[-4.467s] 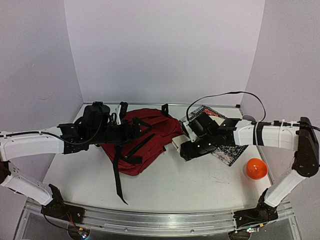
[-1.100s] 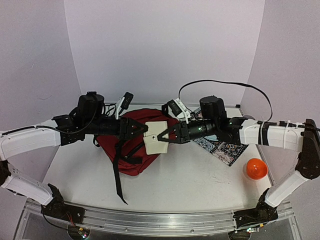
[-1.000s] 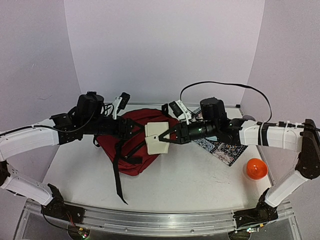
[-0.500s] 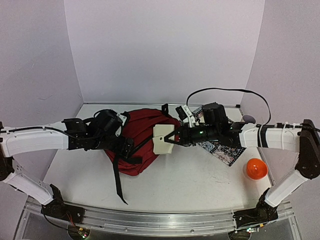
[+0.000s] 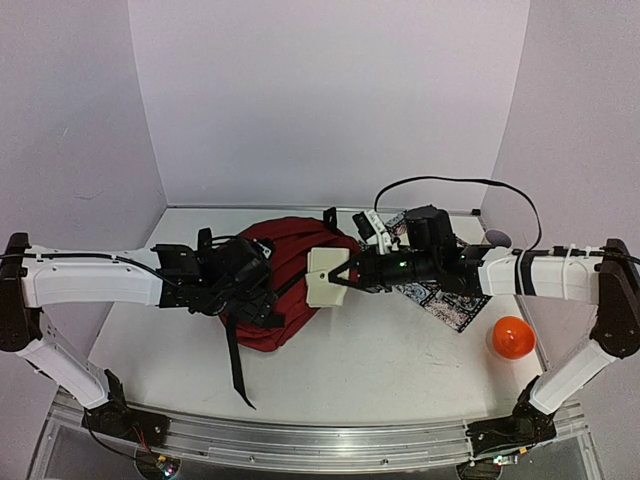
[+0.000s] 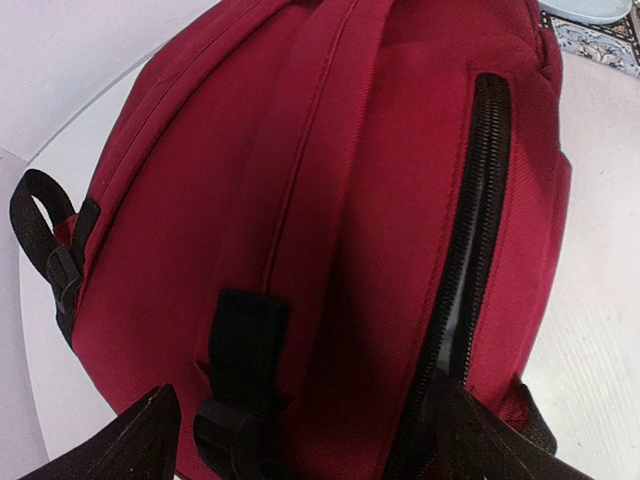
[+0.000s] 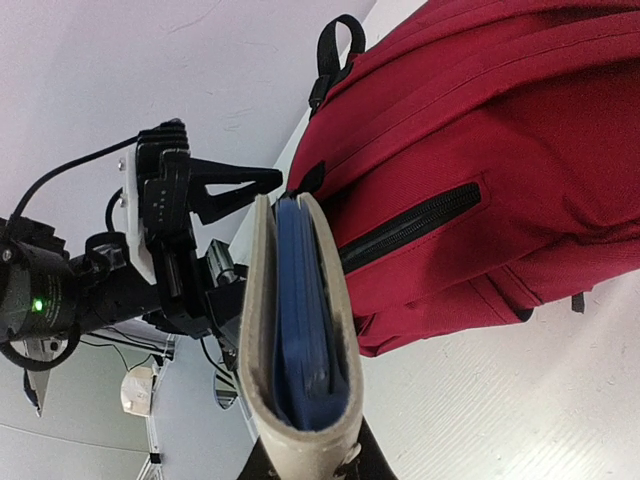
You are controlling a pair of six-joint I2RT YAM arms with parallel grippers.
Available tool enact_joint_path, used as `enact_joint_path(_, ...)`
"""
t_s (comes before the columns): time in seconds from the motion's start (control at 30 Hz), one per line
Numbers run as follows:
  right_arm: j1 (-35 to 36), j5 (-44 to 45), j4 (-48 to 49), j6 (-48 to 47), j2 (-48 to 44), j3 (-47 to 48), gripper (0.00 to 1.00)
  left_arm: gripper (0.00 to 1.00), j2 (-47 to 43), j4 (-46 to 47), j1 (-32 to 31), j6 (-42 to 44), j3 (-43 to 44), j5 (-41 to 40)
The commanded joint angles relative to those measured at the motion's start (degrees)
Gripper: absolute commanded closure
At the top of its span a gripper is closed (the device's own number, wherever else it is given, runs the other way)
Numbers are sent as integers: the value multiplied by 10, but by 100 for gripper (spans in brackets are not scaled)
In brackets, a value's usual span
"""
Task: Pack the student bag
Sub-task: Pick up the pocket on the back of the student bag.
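Note:
The student bag [image 5: 292,250], dark red with black straps, lies flat on the table's middle left. My left gripper [image 5: 262,298] hovers low over its near side, open, with nothing between the fingers. In the left wrist view the jaws [image 6: 310,445] straddle the bag [image 6: 380,180] between a black buckle strap [image 6: 240,350] and a pocket zipper [image 6: 470,240] that is partly undone. My right gripper [image 5: 345,277] is shut on a beige notebook [image 5: 324,278] with blue pages. It holds the notebook [image 7: 298,320] upright, above the table at the bag's [image 7: 480,140] right edge.
A patterned cloth [image 5: 445,298] lies under my right arm, and an orange ball [image 5: 511,338] sits at the right. Loose black straps [image 5: 237,365] trail from the bag toward the front edge. White walls close in the back and both sides.
My left gripper came down from beside the raised notebook to the bag's near side and opened wider. The right gripper moved the notebook a little to the right.

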Motion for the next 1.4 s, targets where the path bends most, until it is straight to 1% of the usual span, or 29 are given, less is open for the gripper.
enact_joint_path(0.0,-1,-16,48,15,9,4,100,9,2,-6,-17,16,29,-24)
enact_joint_path(0.1,-1,-22,60,24,15,3,100,8,13,-7,-17,20,26,-39)
enact_joint_path(0.23,-2,-28,72,32,19,2,100,8,23,-13,-17,8,26,-94)
enact_joint_path(0.37,-1,-29,77,37,21,1,100,11,16,-25,-17,1,29,-125)
enact_joint_path(0.47,-2,-29,80,40,21,-1,100,12,14,-39,-17,-3,25,-125)
enact_joint_path(0.6,-1,-25,85,51,23,-2,100,14,4,-67,-16,-35,15,-145)
enact_joint_path(0.67,0,-24,96,68,28,-2,100,15,-4,-69,-16,-43,9,-142)
enact_joint_path(0.73,3,-24,111,89,35,-2,100,19,-7,-68,-16,-43,7,-131)
enact_joint_path(0.9,14,-9,157,169,61,-6,100,37,2,-60,-16,-40,14,-110)
enact_joint_path(1.0,27,-6,181,201,79,-2,100,49,7,-46,-16,-35,18,-96)
enact_joint_path(1.2,58,5,195,252,109,17,100,85,-6,-7,-16,-20,25,-60)
enact_joint_path(1.27,63,2,211,278,122,18,100,95,-12,11,-16,-16,26,-45)
enact_joint_path(1.3,65,-1,220,290,128,19,100,98,-13,15,-16,-16,28,-42)
enact_joint_path(1.37,69,-11,241,311,141,22,100,100,-20,19,-16,-17,30,-40)
